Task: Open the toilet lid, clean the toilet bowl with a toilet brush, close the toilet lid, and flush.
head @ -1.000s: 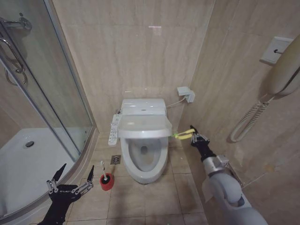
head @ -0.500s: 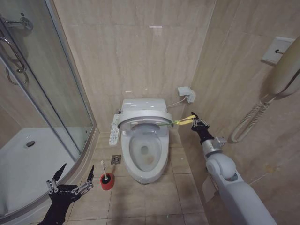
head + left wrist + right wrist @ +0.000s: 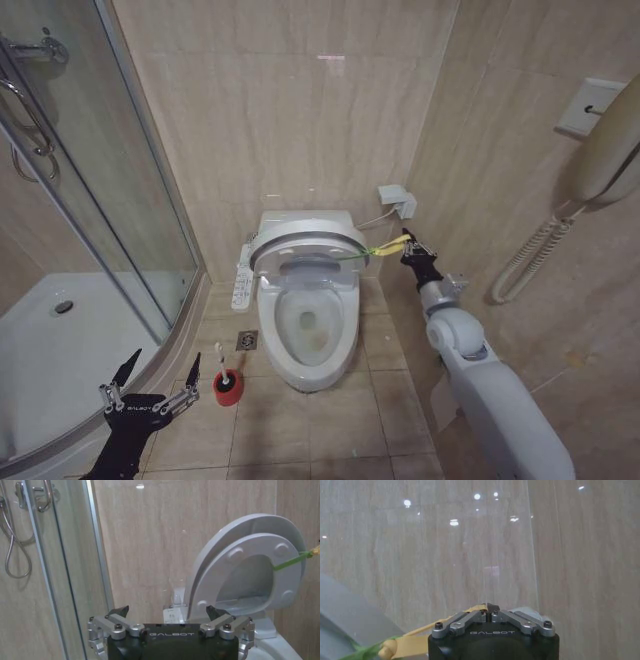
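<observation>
The toilet lid [image 3: 305, 233] is raised about halfway, with the ring seat [image 3: 300, 264] lifted along with it; both show in the left wrist view as lid [image 3: 250, 527] and seat [image 3: 237, 575]. A yellow-green strap [image 3: 372, 252] runs from their right edge to my right gripper [image 3: 405, 246], which is shut on the strap's yellow end [image 3: 412, 642] close to the right wall. The toilet bowl [image 3: 308, 335] lies uncovered. The toilet brush [image 3: 221, 362] stands in its red holder [image 3: 227, 388] on the floor left of the bowl. My left gripper [image 3: 150, 398] hangs open low at the left.
A curved glass shower door [image 3: 110, 200] and white shower tray [image 3: 60, 340] take up the left. A control panel [image 3: 243, 275] hangs beside the toilet, with a floor drain [image 3: 246, 340] below it. A wall box [image 3: 397, 198] and a corded handset [image 3: 605, 155] sit on the right wall.
My right gripper moved up and back toward the wall with the strap, swinging the lid and seat from about level to about halfway up. The left arm stayed still.
</observation>
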